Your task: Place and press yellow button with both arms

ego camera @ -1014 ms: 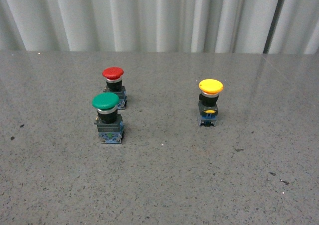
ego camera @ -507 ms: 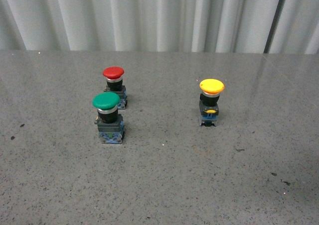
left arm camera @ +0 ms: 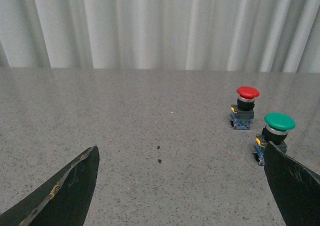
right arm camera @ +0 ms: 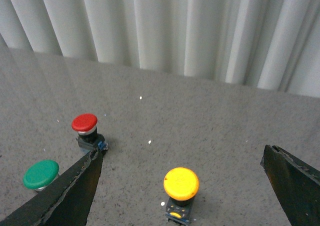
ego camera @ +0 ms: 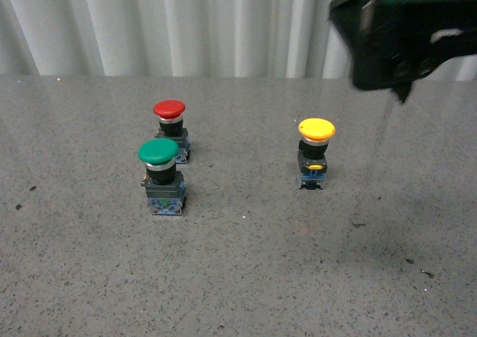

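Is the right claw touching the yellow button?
Apart. The right wrist view shows the yellow button standing well clear of the open right claw.

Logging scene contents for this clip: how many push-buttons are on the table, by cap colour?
yellow button: 1
green button: 1
red button: 1
Total: 3

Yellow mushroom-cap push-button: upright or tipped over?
Upright. The yellow mushroom-cap push-button stands base down on the grey speckled table, round cap on top; the front and right wrist views both show this.
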Robot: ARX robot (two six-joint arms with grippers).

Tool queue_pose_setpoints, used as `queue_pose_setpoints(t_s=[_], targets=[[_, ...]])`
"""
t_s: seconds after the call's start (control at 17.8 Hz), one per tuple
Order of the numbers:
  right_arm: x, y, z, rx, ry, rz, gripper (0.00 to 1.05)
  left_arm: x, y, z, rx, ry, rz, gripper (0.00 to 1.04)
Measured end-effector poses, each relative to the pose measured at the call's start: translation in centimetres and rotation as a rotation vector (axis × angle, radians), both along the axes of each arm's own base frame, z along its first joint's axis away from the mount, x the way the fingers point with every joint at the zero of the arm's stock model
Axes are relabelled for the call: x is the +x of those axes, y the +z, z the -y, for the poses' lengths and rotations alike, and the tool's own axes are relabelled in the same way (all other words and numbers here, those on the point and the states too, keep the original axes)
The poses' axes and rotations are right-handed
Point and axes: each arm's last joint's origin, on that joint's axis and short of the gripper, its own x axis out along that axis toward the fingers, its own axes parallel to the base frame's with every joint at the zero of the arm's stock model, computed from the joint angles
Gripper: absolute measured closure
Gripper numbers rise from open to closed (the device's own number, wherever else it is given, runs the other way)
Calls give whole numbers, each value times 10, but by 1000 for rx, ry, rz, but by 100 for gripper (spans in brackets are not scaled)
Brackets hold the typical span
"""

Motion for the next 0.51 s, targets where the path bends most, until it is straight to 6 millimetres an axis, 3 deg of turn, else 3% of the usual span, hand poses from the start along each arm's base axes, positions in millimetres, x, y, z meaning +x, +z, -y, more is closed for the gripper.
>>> queue_pose_setpoints(t_s=[0.06, 0.11, 0.17, 0.23, 0.28, 0.34, 0.51], targets=[[24, -7, -31, -34, 13, -44, 7, 0, 0, 0, 0, 0, 0, 7], [41, -17, -51, -68, 6, -78, 19, 0, 0, 0, 0, 0, 0, 7], [52, -31, -55, -119, -11, -132, 52, 0, 0, 0, 0, 0, 0, 7], [63, -33, -42, -147, -66, -195, 84, 0, 0, 0, 0, 0, 0, 7], [70, -39, -35, -151, -87, -265, 103, 0, 0, 0, 0, 0, 0, 7], [72, -43, -44, -158, -49, -285, 103, 0, 0, 0, 0, 0, 0, 7], [76, -52, -45, -152, -56, -318, 103, 0, 0, 0, 0, 0, 0, 7]])
